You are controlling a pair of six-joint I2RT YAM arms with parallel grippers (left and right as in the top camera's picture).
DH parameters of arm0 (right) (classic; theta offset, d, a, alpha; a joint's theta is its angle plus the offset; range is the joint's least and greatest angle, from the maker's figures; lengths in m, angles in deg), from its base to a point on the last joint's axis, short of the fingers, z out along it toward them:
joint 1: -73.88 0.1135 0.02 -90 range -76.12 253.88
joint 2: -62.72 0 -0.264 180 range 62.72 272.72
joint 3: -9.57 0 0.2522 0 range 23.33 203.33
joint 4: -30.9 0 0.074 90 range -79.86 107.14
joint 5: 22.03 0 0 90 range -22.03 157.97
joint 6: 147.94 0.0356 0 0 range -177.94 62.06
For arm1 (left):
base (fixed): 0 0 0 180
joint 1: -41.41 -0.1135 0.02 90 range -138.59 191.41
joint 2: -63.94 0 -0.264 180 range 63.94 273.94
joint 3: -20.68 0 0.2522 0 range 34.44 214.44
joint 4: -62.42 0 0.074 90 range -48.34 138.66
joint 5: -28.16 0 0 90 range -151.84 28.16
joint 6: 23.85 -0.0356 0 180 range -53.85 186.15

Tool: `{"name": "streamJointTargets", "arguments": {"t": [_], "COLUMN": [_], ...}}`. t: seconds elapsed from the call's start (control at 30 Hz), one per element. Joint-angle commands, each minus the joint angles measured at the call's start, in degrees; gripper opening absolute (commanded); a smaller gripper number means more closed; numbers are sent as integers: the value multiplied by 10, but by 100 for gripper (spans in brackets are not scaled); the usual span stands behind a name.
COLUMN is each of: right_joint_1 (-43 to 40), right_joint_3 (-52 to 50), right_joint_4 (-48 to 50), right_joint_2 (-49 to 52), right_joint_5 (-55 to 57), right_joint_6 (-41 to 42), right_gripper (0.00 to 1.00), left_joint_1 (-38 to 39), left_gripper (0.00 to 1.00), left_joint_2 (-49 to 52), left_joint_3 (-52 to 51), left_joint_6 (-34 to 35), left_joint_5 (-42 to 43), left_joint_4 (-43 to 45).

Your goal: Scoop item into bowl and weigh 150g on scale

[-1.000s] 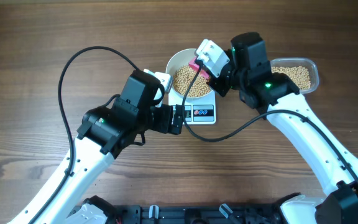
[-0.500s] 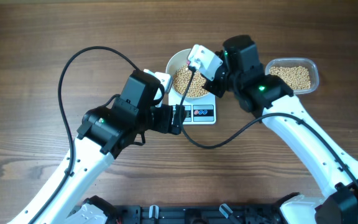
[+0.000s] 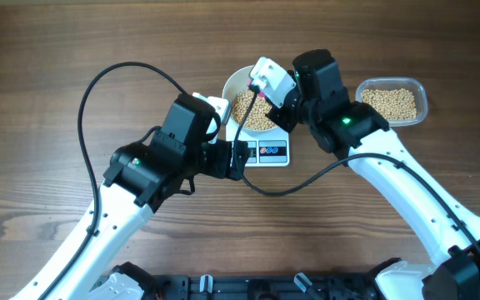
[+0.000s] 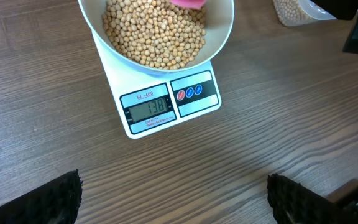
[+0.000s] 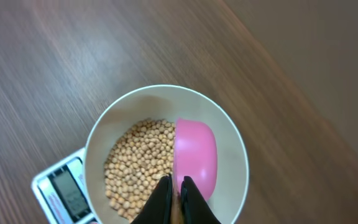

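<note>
Hovering spread and empty, my left pincer (image 4: 174,202) faces the flat white rectangular digital scale (image 4: 166,102), its display apparently reading 138. On it sits the round white bowl (image 4: 220,41), holding the small beige-yellow beans (image 4: 154,31). My right pincer (image 5: 178,198) pinches the pink plastic scoop (image 5: 195,155) by its handle, inside the bowl. Tipping too fast would overshoot the target; nudging the rim would shift the bowl and spoil the reading.

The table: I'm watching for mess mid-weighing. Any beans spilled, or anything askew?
Nothing stands out. The beige beans lie inside the round white bowl, which sits upright on the flat white scale; no stray beans show on the wooden table.
</note>
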Motion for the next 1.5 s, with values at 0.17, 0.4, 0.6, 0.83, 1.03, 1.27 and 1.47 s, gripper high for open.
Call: {"name": "streamJointTargets", "arguments": {"t": [0.17,0.4,0.6,0.83,1.03,1.27,1.47], "right_joint_1": [-102,-228,-342,-486,-587,-648,-650], "right_joint_3": [14,14,14,13,12,12,12], "right_joint_4": [22,71,71,66,48,48,48], "right_joint_2": [-27,-35,-35,-35,-35,-34,-31], "right_joint_5": [-145,-323,-479,-588,-591,-590,-579], "right_joint_6": [261,442,514,581,585,581,582], "right_gripper": [4,4,4,4,4,4,4], "left_joint_1": [3,3,3,3,3,3,3], "left_gripper": [100,100,100,100,100,100,100], "left_joint_2": [0,0,0,0,0,0,0], "left_joint_3": [-2,-2,-2,-2,-2,-2,-2], "left_joint_6": [-12,-12,-12,-12,-12,-12,-12], "left_joint_5": [-5,-5,-5,-5,-5,-5,-5], "left_joint_4": [0,0,0,0,0,0,0]}}
